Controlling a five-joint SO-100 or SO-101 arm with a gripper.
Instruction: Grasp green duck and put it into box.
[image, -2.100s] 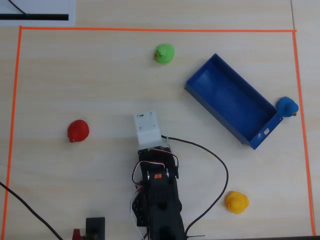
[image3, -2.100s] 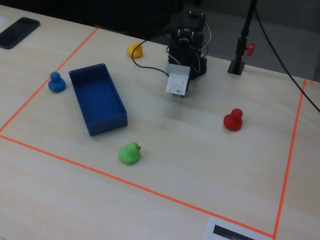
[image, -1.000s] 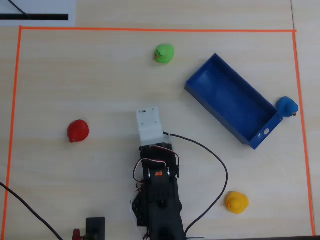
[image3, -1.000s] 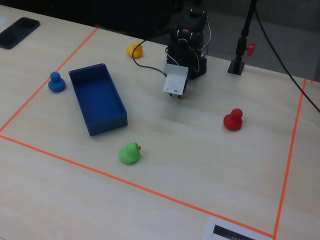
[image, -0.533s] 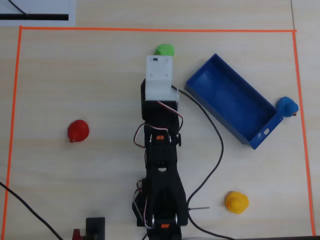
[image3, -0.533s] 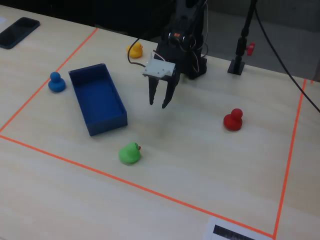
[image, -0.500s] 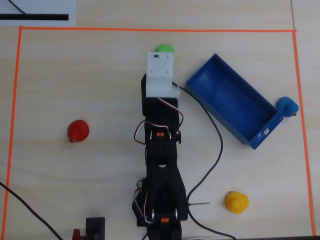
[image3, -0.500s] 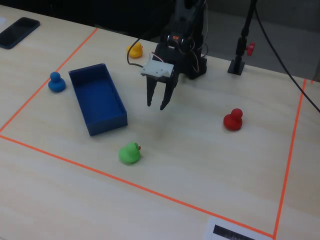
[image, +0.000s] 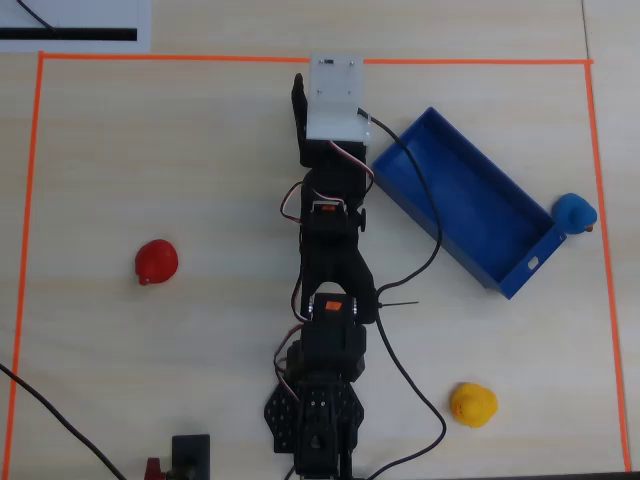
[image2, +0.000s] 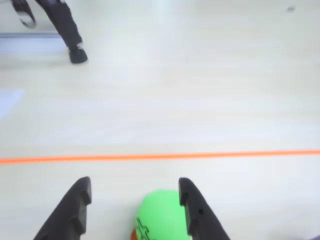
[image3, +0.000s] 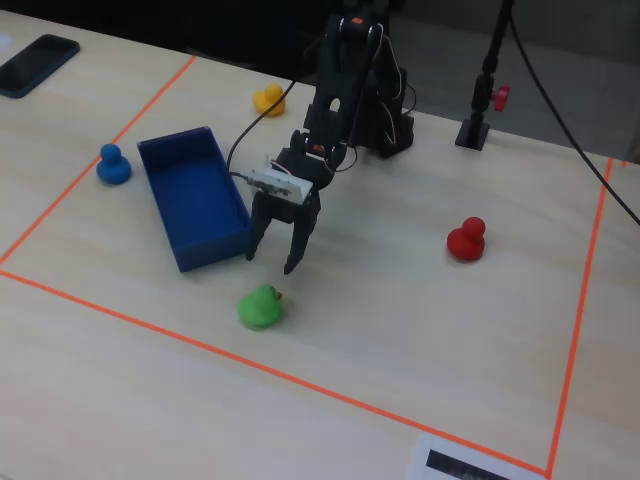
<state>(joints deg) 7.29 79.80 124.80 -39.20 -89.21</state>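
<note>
Fixed view: I hold the gripper (image3: 278, 256) spread wide and empty above the green duck (image3: 261, 306), which sits on the table near the box (image3: 190, 200); wrist view shows it off-centre, so the right finger (image2: 192, 205) may knock it away

Green duck (image3: 260, 306), blue box (image3: 192, 196).

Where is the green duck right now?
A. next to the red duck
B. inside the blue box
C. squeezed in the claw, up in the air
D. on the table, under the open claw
D. In the fixed view the green duck sits on the table just below the open gripper, outside the blue box.
</note>
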